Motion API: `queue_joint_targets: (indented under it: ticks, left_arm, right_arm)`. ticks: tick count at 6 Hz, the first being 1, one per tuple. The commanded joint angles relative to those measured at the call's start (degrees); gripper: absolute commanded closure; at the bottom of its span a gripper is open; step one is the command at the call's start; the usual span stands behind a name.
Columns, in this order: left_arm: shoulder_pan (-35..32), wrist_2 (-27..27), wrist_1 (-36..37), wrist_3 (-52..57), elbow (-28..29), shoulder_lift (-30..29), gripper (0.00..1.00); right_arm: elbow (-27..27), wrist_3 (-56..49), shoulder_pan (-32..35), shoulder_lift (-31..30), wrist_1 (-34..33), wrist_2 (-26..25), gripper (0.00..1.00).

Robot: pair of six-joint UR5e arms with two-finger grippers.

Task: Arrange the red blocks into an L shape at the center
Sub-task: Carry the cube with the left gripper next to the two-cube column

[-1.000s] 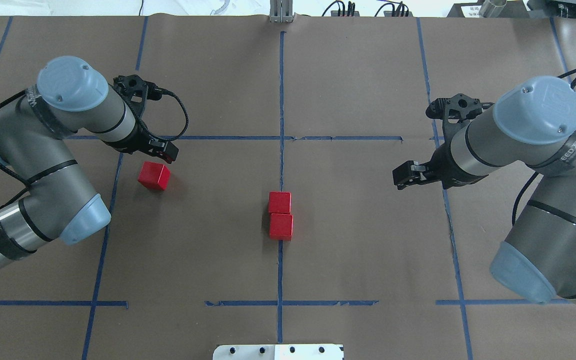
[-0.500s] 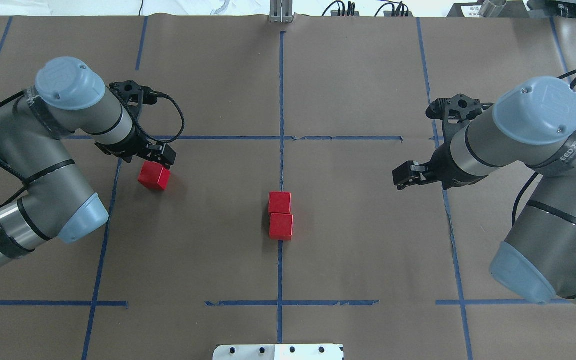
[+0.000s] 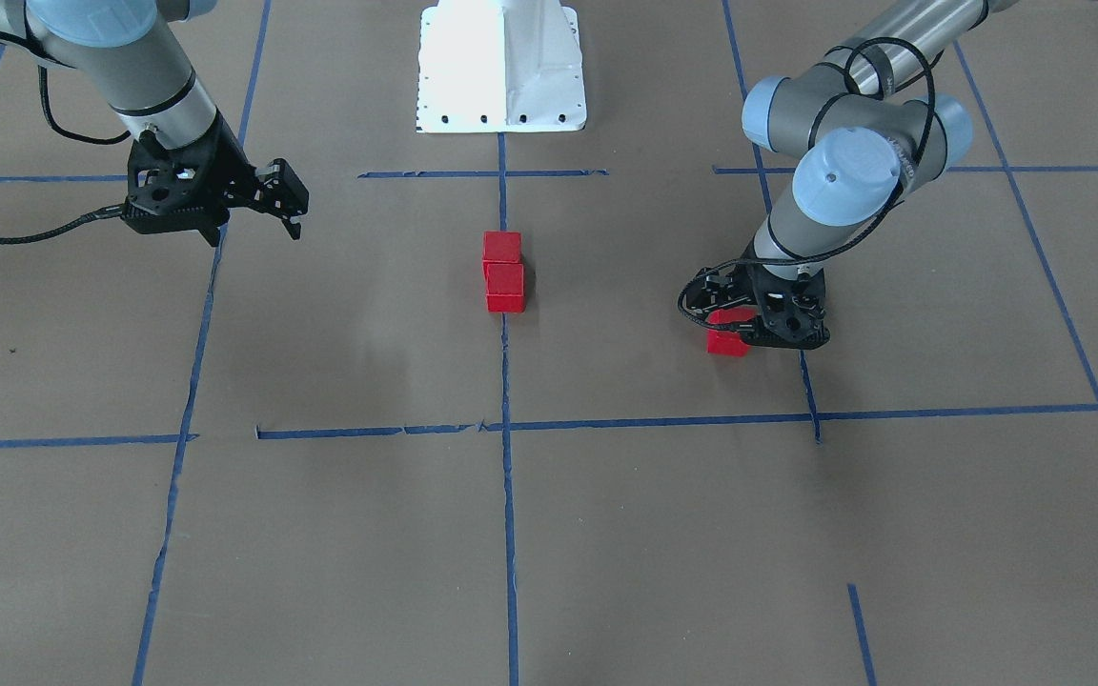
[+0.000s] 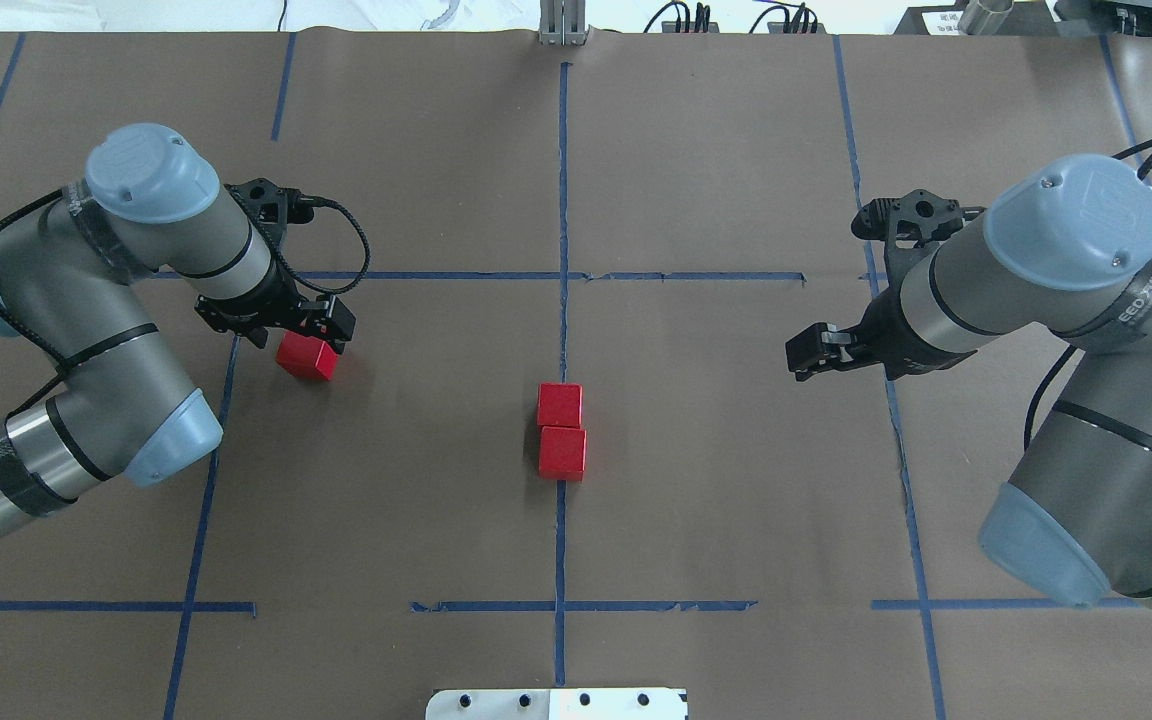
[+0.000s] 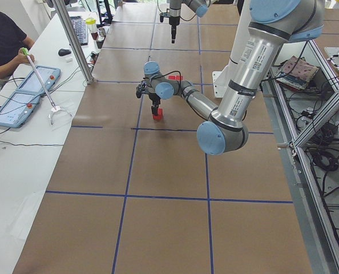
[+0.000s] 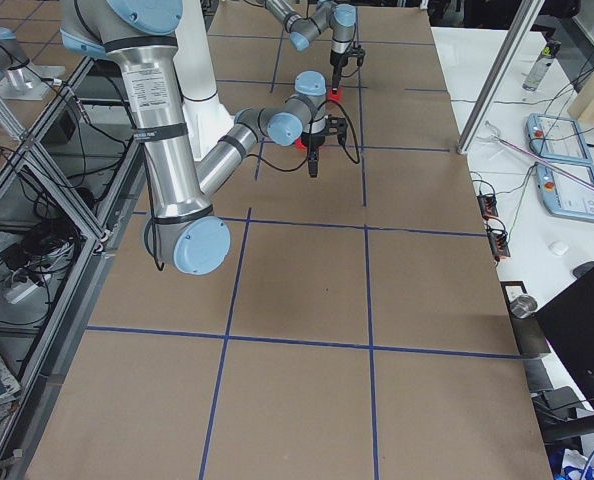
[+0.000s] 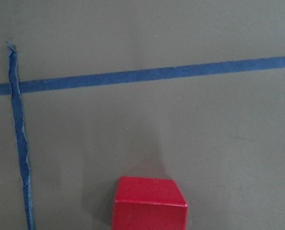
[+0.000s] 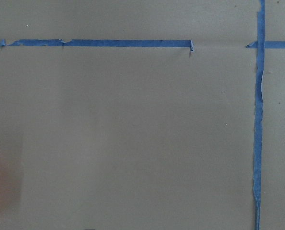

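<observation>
Red blocks are lying in two places on the brown-papered desk (image 4: 736, 480), and going left to right in the overhead view, the lone third block (image 4: 307, 357) is sitting well left of the middle, just inside a blue tape line. The left hand (image 4: 298, 330) is hanging right over it, low, with the block peeking out from beneath; from the front its fingers seem to be standing either side of the cube, but whether they are touching it I cannot tell. It looks parted rather than clamped. So the step in hand, I would judge, is the pick-up of this last block.

At the center, two red blocks (image 4: 561, 429) are sitting face to face, touching, in a short column on the long blue tape line (image 4: 563, 200). Only that lone block is missing for the L.

Next the left hand is needing to pinch squarely, lift, carry the cube rightward and set it flush beside one end of the pair, not the middle, without nudging them.

Farther right, the right hand (image 4: 802, 355) is hovering idle, holding nothing, its fingers spread wide apart.

All three cubes are looking alike: small, matte, bright red, sharp-edged.
</observation>
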Motion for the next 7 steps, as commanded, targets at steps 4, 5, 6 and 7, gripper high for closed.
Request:
queue_joint_targets:
  ticks: [4, 5, 6, 7]
  left_arm:
    - [-0.1, 0.2, -4.1, -0.8, 4.1, -0.6, 1.0]
    - [-0.9, 0.1, -2.8, -2.4, 3.8, -2.8, 1.0]
    - [-0.5, 1.0, -0.3, -13.8, 3.2, -6.6, 1.0]
    - [0.0, 4.8, 1.3, -28.0, 2.8, -9.5, 1.0]
  right_arm:
    - [0.5, 0.3, 0.0, 0.1, 0.0, -0.1, 0.01]
    - [0.6, 0.4, 0.0, 0.2, 0.0, -0.2, 0.01]
    - [0.9, 0.4, 0.0, 0.2, 0.0, -0.2, 0.01]
    - [0.9, 0.4, 0.0, 0.2, 0.0, -0.2, 0.01]
